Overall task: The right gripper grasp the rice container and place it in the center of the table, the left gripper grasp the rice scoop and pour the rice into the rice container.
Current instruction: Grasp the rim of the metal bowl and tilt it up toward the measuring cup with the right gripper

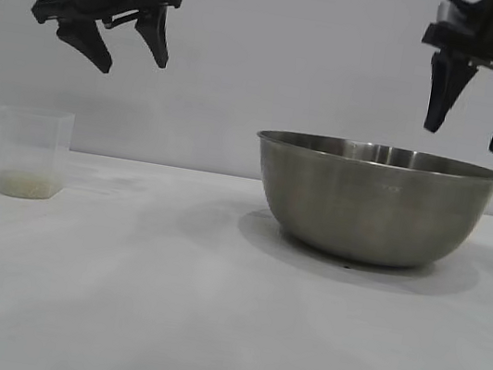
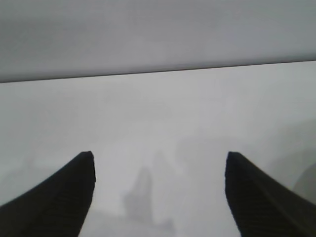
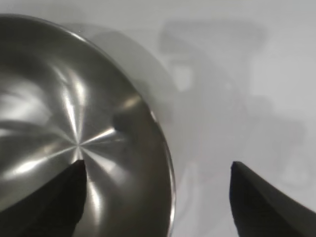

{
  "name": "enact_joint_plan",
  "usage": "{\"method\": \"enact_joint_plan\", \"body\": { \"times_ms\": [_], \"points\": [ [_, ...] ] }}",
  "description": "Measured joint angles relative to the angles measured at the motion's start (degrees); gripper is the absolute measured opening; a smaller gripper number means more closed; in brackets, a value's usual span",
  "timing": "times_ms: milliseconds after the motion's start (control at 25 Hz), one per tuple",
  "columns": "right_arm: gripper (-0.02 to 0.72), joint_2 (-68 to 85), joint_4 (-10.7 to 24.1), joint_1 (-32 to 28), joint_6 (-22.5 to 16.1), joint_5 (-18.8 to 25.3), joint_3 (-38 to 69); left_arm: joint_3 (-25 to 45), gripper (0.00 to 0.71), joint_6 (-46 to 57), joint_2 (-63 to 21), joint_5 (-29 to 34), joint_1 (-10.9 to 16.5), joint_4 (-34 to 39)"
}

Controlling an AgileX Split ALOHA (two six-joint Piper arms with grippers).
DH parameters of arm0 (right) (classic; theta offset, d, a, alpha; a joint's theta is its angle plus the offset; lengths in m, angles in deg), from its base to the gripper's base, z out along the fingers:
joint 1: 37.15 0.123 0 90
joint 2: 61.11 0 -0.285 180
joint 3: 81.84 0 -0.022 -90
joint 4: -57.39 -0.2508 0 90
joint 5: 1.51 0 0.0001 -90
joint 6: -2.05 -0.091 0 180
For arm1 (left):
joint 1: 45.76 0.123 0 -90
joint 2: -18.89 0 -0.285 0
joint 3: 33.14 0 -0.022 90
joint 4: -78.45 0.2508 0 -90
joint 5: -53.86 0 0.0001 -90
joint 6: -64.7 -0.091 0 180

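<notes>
Bare white tabletop (image 1: 205, 329) fills the foreground. Measuring cup (image 1: 31, 153), nine o'clock: clear plastic, light, thin layer of rice (image 1: 28, 184) in its base; probably best taken by the side handle. Left end effector (image 1: 132, 47), eleven o'clock: spread wide, empty, above the cup. Steel bowl (image 1: 372, 203), three o'clock: rigid, smooth, likely slippery; thin rolled rim offers the hold. Right end effector (image 1: 481, 128), one o'clock: spread wide, empty, straddling the bowl's right rim from above.
</notes>
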Motion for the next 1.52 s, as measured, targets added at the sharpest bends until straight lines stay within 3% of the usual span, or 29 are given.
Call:
{"method": "enact_joint_plan", "body": {
  "times_ms": [440, 560, 760, 880, 920, 960, 1320, 1520],
  "points": [
    [0.545, -4.5, 0.1, 0.0, -0.5, -0.2, -0.1, 0.0, 0.492, 0.0, 0.0, 0.0, 0.0, 0.0],
    [0.419, -6.0, 0.1, 0.0, -0.5, -0.3, -0.1, 0.0, 0.492, 0.0, 0.0, 0.0, 0.0, 0.0],
    [0.146, -6.5, 0.2, 0.0, -0.5, -0.3, -0.1, 0.0, 0.492, 0.0, 0.0, 0.1, 0.0, 0.0],
    [0.046, -6.5, 0.1, 0.0, -0.2, -0.2, -0.1, 0.0, 0.492, 0.0, 0.0, 0.1, 0.0, 0.0],
    [0.056, -6.5, -0.1, 0.0, 0.1, -0.2, -0.2, 0.0, 0.492, 0.0, 0.0, 0.1, 0.0, 0.0],
    [0.0, -6.5, -0.3, 0.0, 0.4, -0.1, -0.2, 0.0, 0.492, 0.0, 0.0, 0.1, 0.0, 0.0],
    [0.0, -5.9, -5.9, 0.3, 2.6, -0.5, -0.2, 0.0, 0.492, 0.0, 0.0, 0.8, 0.0, 0.0],
    [0.0, -3.9, -6.6, 3.4, 2.9, -0.7, -0.2, 0.0, 0.492, 0.0, 0.0, 0.9, 0.0, 0.0]
  ]
}}
